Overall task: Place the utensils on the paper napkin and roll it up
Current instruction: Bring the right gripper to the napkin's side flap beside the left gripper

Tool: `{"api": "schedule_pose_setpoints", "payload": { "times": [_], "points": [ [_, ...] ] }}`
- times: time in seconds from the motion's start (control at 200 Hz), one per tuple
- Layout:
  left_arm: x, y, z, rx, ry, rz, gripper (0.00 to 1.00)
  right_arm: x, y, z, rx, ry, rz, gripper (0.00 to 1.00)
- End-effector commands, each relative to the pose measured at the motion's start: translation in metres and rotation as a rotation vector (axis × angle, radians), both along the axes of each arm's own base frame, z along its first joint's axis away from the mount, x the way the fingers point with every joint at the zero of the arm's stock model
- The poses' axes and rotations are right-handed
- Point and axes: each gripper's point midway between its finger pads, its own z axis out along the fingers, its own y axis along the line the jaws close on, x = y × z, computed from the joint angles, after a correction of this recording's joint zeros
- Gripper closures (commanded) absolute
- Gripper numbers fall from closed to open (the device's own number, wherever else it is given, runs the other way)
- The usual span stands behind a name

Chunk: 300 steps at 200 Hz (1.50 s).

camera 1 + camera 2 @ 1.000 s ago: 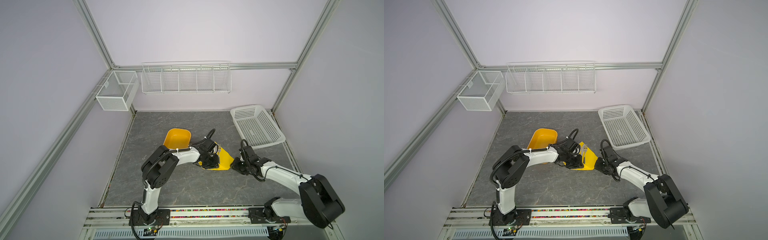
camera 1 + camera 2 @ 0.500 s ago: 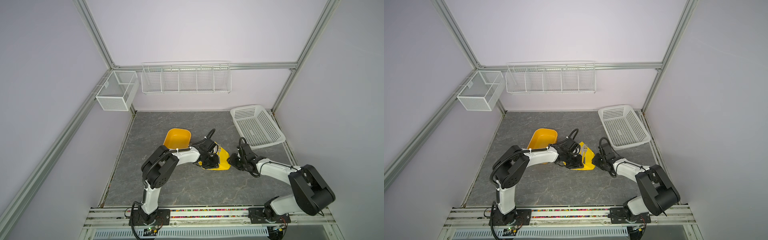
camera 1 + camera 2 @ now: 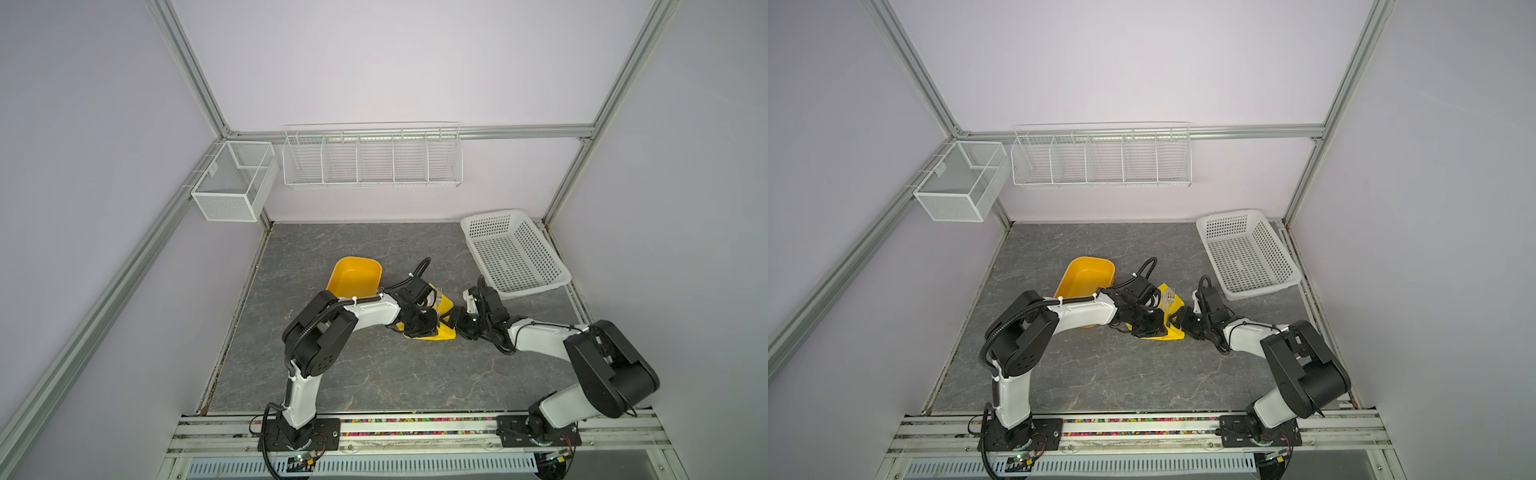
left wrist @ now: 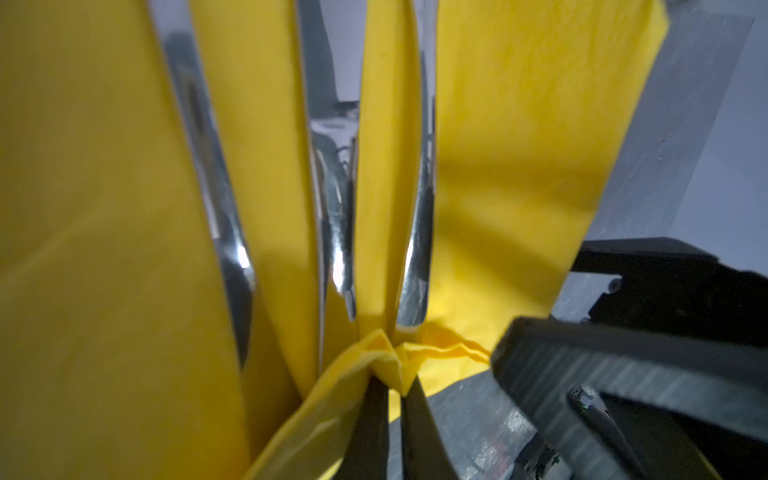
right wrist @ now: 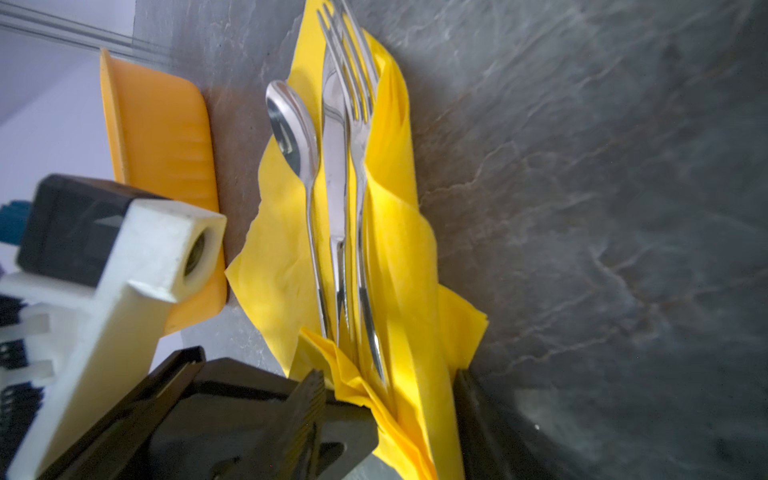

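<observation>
Rolling step: utensils [image 5: 336,174] lie bunched on the napkin [image 5: 395,249], centre worktop [image 3: 374,374]. My left gripper [image 4: 388,384] pinches the napkin's edge; right gripper [image 5: 388,399] spread astride its end. Next I'd fold that flap over the handles without tearing paper

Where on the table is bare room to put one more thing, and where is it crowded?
Two patches are free: the front strip of the table between the arms and the paper napkin, and the back area between yellow tub, wall and white basket. Crowded: the middle, where left pincer and right pincer meet at the napkin holding the utensils.
</observation>
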Motion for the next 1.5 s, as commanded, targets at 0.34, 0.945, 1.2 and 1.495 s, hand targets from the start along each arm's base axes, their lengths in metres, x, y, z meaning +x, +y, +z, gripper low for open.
{"api": "schedule_pose_setpoints", "payload": {
  "times": [0.34,0.945,1.2,1.495],
  "points": [
    [0.003,-0.001,0.003,0.016,-0.023,0.0,0.9,-0.025,0.005,0.015,0.096,0.011,0.035,0.4],
    [0.002,0.003,0.007,0.015,-0.036,0.002,0.9,0.03,0.019,0.019,0.17,-0.009,-0.036,0.38],
    [0.002,0.003,0.006,0.013,-0.035,0.005,0.9,0.018,0.012,0.013,0.155,0.01,-0.046,0.41],
    [0.003,0.002,0.009,0.007,-0.04,0.005,0.9,0.0,-0.001,0.022,0.084,0.001,-0.019,0.48]
  ]
}}
